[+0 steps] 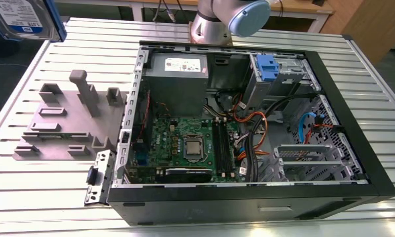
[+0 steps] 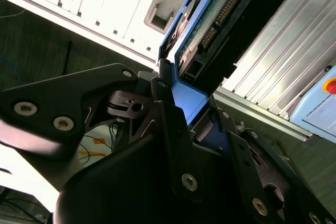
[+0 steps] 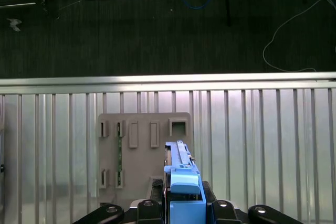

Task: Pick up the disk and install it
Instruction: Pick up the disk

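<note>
The disk (image 1: 27, 19) was up in the air, lifted clear of the slatted table (image 1: 26, 197) at the exterior view's left, its white-and-blue label facing the camera. In both wrist views the gripper (image 3: 185, 204) was clamped on the disk, black fingers (image 2: 164, 109) pressing on either side of its blue side frame (image 2: 190, 98), the drive standing edge-on. Below it in the first wrist view lay the grey fixture tray (image 3: 144, 156). To the exterior view's right sat the open computer case (image 1: 250, 197), motherboard (image 1: 184, 143) exposed, a grey power supply (image 1: 177, 74) and a blue bracket (image 1: 266, 66) at its far end.
</note>
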Robot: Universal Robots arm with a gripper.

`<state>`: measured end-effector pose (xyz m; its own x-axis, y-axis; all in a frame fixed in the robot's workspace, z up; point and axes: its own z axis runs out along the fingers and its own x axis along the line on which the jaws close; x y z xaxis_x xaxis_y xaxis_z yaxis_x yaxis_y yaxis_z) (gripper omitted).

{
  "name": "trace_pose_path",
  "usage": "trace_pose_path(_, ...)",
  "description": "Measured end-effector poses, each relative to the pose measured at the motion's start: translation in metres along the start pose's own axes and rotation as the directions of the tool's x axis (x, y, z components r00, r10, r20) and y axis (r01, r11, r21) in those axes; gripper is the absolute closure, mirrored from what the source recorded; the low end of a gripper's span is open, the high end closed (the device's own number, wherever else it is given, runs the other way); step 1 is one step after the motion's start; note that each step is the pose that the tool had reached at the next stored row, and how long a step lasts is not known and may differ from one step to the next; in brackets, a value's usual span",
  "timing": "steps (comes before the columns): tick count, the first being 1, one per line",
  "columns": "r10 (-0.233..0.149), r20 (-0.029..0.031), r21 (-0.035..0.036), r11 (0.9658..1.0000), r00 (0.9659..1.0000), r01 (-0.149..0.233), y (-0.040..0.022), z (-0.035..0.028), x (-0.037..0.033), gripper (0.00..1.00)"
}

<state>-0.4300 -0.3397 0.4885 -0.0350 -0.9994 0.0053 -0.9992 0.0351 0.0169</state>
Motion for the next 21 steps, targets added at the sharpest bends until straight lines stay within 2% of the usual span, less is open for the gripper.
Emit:
trace_pose_path(9,0.000,0.0000,-0.0001,1.0000,1.0000,0.000,-0.0015,0.0000,-0.0001,0.63)
trace_pose_path(21,0.000,0.0000,0.0000,1.0000,1.0000,0.000,-0.0080,-0.0001,-0.0003,0.63)
